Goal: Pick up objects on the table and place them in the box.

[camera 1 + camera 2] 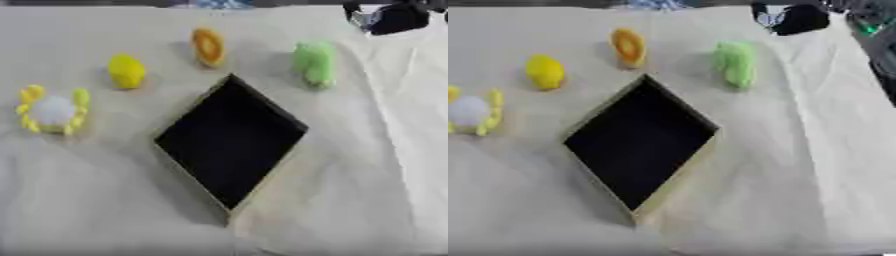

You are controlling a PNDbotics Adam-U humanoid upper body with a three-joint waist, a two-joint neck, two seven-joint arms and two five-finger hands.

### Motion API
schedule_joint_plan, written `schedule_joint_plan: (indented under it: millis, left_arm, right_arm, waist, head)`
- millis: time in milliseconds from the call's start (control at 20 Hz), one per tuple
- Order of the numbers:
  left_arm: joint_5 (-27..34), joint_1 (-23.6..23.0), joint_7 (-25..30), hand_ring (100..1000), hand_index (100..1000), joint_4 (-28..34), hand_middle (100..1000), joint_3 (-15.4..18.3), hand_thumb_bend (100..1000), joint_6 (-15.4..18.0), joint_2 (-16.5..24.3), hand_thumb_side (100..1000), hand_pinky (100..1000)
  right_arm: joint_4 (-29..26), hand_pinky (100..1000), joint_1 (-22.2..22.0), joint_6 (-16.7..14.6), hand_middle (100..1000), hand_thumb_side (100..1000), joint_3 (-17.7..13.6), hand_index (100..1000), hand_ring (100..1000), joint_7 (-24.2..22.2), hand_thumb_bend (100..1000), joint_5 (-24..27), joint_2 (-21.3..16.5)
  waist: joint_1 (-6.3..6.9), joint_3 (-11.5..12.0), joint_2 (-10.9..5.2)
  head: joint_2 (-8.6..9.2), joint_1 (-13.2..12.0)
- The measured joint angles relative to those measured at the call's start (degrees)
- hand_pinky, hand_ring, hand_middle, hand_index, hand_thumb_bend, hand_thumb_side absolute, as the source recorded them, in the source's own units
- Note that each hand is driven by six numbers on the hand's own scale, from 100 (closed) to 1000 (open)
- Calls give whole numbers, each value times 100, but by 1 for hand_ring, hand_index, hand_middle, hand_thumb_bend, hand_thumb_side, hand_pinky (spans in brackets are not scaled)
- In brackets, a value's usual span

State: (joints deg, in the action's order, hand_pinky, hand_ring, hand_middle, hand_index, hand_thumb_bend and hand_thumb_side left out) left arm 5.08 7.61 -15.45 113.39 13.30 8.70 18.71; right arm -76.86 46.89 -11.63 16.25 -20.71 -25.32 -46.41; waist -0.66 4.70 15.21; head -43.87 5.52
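Observation:
A black open box with pale rims sits cornerwise in the middle of the cloth-covered table, and its inside looks dark and bare. Beyond it lie an orange oval toy, a green plush toy and a yellow lump-shaped toy. Far left lies a white ball ringed with yellow petals. My right hand shows only as a black shape at the upper right corner, well behind the green toy and touching nothing. My left hand is out of view.
A cream cloth covers the table, with folds running down the right side and across the front. A dark object with a green spot sits at the right edge.

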Motion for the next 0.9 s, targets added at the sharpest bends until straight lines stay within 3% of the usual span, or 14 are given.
schedule_joint_plan:
  millis: [300, 500, 700, 900]
  left_arm:
    - [-3, 0, 5, 688, 816, 0, 641, 0, 140, -6, 0, 713, 833]
    - [-4, 0, 6, 689, 816, 0, 642, -1, 141, -7, 0, 713, 833]
    - [-4, 0, 9, 689, 815, 0, 642, -2, 142, -10, 0, 712, 832]
    - [-4, 0, 19, 689, 815, 0, 642, -3, 141, -20, 0, 712, 832]
  right_arm:
    - [143, 903, 1, -99, 801, 493, 130, 873, 921, -154, 100, 1, 0]
    - [279, 904, -6, -144, 812, 492, 221, 882, 928, -273, 145, 4, 0]
    - [483, 903, 44, -227, 832, 431, 369, 899, 935, -462, 265, -69, 0]
    - [766, 903, 345, -389, 837, 311, 540, 907, 941, -741, 384, -367, 36]
  waist:
    - [-19, 0, 0]
    - [-19, -1, -5]
    - [-18, -1, -36]
    - [-17, 14, -46]
  head:
    - [0, -96]
    - [0, -151]
    - [0, -185]
    - [0, -188]
